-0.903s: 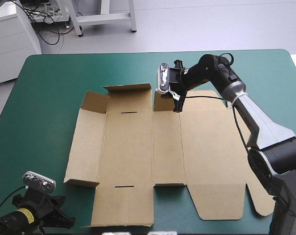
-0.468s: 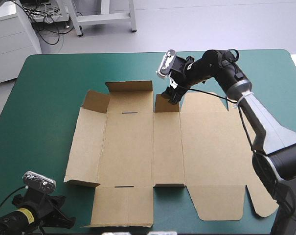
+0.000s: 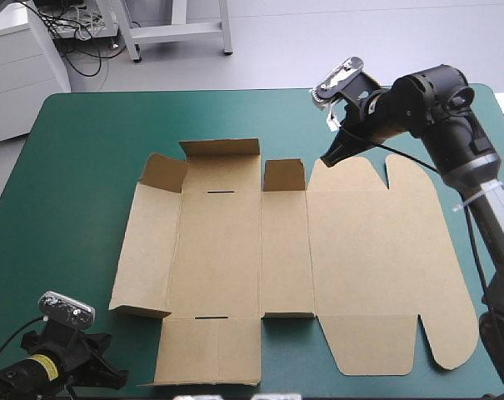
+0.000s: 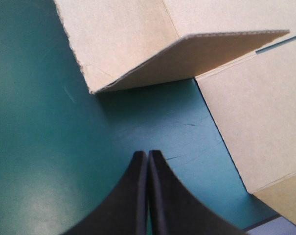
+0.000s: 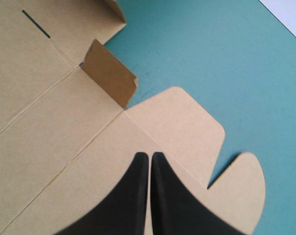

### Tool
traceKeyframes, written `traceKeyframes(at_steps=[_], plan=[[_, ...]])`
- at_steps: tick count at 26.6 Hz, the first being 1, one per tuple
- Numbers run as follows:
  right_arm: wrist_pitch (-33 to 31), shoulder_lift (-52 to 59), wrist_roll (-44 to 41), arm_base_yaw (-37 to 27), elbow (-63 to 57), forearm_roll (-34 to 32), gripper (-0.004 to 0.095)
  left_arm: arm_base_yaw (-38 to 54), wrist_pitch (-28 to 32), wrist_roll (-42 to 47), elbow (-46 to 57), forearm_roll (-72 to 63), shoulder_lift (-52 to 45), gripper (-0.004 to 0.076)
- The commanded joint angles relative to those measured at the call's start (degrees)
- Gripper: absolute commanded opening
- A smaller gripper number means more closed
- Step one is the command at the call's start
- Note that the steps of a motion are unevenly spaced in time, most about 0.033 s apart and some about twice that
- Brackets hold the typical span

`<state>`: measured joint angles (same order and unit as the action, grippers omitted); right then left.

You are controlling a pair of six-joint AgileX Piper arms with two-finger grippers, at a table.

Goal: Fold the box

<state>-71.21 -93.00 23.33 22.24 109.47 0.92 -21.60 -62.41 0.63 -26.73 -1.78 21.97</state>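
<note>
The brown box (image 3: 235, 267) lies spread out on the teal-green cover (image 3: 77, 150) near the table's middle, mostly flat. Its left side panel (image 3: 145, 246) tilts up, and along its far edge a wide flap (image 3: 220, 152) and a small flap (image 3: 283, 175) stand raised. The right gripper (image 3: 331, 157) hangs over the box's far edge, by a rounded flap (image 3: 347, 173), its black fingers pressed together and holding nothing. The left gripper (image 4: 148, 155) sits just off the box's near left corner, over bare cover, its fingers likewise closed on nothing.
</note>
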Motion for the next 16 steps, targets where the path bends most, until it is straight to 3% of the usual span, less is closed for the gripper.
traceKeyframes(at_steps=[1, 6, 8, 12, 16], plan=[[-0.26, 5.06, -8.33, 0.05, 1.29, -7.67, -0.0018, -0.25, 2.46, 0.66, -1.4, -0.12, 0.51, -0.0032], [-0.26, 9.24, -20.27, -0.06, -0.63, -23.03, -0.0018, -0.25, 2.46, 0.66, -1.4, -0.12, 0.51, -0.0032], [-0.26, 10.8, -22.38, -0.29, -2.04, -26.17, -0.0018, -0.25, 2.46, 0.66, -1.4, -0.12, 0.51, -0.0032], [-0.26, 13.88, -22.53, -3.71, -6.51, -25.83, -0.0018, -0.25, 2.46, 0.66, -1.4, -0.12, 0.51, -0.0032], [-0.26, 19.43, -22.15, -13.03, -18.4, -16.96, -0.0023, -0.25, 2.46, 0.66, -1.4, -0.12, 0.51, -0.0032]])
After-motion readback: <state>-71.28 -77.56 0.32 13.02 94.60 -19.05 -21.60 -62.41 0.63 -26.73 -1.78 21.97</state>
